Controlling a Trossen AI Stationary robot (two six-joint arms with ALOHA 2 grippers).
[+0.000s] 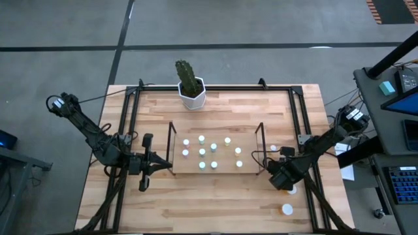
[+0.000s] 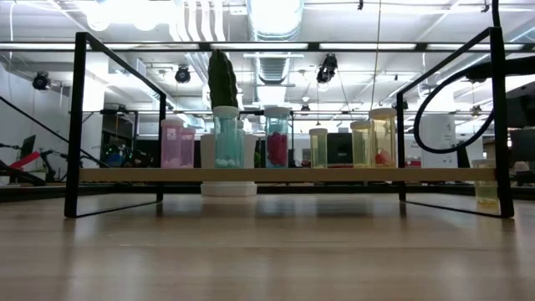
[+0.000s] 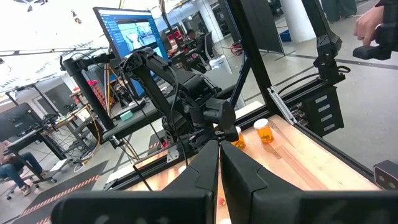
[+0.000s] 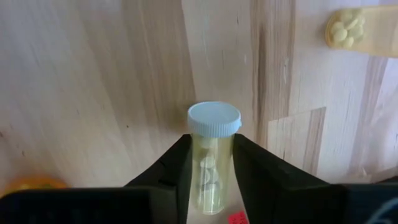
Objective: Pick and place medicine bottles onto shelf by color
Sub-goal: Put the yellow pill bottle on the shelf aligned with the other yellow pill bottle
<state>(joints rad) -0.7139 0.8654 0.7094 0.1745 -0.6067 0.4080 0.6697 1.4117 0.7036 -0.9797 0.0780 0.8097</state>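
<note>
The left gripper (image 1: 171, 164), pressed together, rests just beside the shelf (image 1: 172, 138)'s left end. White-capped bottles (image 1: 213, 147) stand on the shelf. Right of it, the right gripper (image 4: 211, 163) pinches a yellowish bottle (image 4: 212, 149), apparently upright on the table (image 1: 215, 202).

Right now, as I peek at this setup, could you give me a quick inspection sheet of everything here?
Surface: wooden table, edged by a black frame.
Job's things: shelf holds ten white-capped bottles; a yellowish bottle stands between the right claw's fingers; loose bottles lie to the shelf's right, one near the front edge.
Clutter: cactus pot behind the shelf.
Claws: left claw shut, empty, at the shelf's left end; right claw closing around the yellowish bottle.
Cables: black cable runs along the left arm.
Surroundings: workshop with monitors and desks.
</note>
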